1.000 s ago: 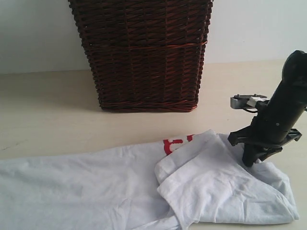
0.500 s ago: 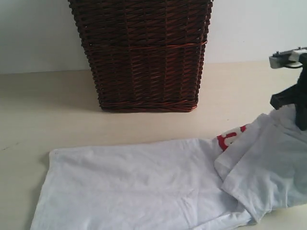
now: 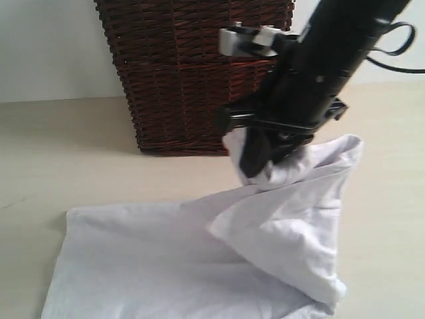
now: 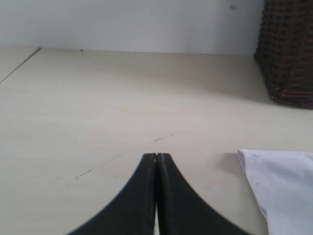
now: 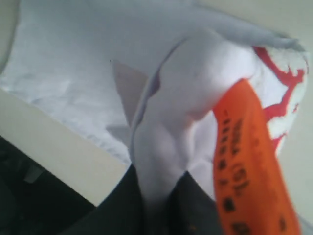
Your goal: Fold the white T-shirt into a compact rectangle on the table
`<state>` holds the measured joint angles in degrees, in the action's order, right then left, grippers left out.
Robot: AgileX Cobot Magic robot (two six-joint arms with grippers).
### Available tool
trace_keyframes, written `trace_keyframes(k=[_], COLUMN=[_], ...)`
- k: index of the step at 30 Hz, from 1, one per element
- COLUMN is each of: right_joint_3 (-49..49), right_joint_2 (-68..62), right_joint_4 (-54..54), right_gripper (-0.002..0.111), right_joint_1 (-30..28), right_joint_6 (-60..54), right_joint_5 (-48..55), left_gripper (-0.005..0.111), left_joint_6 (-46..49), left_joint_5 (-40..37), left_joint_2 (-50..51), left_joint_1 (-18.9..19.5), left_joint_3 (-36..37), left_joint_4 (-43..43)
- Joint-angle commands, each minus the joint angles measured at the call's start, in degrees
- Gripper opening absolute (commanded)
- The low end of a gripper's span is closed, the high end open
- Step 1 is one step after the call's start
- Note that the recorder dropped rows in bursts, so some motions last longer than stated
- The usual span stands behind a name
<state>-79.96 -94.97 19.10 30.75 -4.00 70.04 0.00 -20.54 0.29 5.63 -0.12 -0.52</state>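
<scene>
pale beige table (image 3: 60,153), white t-shirt (image 3: 153,266) partly spread on it, wicker basket (image 3: 192,80) behind

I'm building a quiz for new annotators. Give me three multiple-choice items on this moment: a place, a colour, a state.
1. Where does the wicker basket stand relative to the white T-shirt?
A. on it
B. behind it, on the table
C. inside it

2. What colour is the neck tag?
A. orange
B. green
C. blue

3. How is the left end effector?
A. open
B. shut on the white T-shirt
C. shut, holding nothing

1 B: the exterior view shows it behind the cloth.
2 A: it hangs orange beside the fold that the right end effector grips.
3 C: its jaws meet over bare table.
</scene>
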Motion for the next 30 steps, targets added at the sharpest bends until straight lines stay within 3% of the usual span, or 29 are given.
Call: trace_keyframes(k=[1,10,12,14,19,21,30], right_joint_3=[-3.89,-12.65,-14.77,-17.21,-22.36,-24.0,-34.67], right_joint_2=[-3.26,-16.77,-19.76,-22.61,-27.66,-27.85,-26.82], right_joint_4=[2.01,1.91,1.91,1.91,1.89,1.74,1.13], right_gripper=[0.0,0.0,0.005,0.017,0.061,0.068,0.066], right_joint_1=[9.03,26.0,28.16,29.58,30.58,30.58,30.58], right_joint_6=[5.75,11.69,11.46,11.0,11.0,10.9,9.49], right_joint_5=[-6.19,-21.1,-22.07,-21.9,-18.27,-16.81,-5.51], left_gripper=[0.0,0.0,0.0,0.0,0.0,0.0,0.0], left_joint_6=[0.0,0.0,0.0,0.0,0.0,0.0,0.0], left_joint_5=[0.41,0.41,0.41,0.41,0.41,0.41,0.41], left_joint_2=[-0.29,-0.29,-0.29,-0.29,-0.29,-0.29,-0.29], left_joint_1=[0.02,0.02,0.02,0.02,0.02,0.02,0.02], left_joint_3=[0.12,0.12,0.12,0.12,0.12,0.12,0.12], left_joint_4=[-0.01,-0.01,-0.01,-0.01,-0.01,-0.01,-0.01])
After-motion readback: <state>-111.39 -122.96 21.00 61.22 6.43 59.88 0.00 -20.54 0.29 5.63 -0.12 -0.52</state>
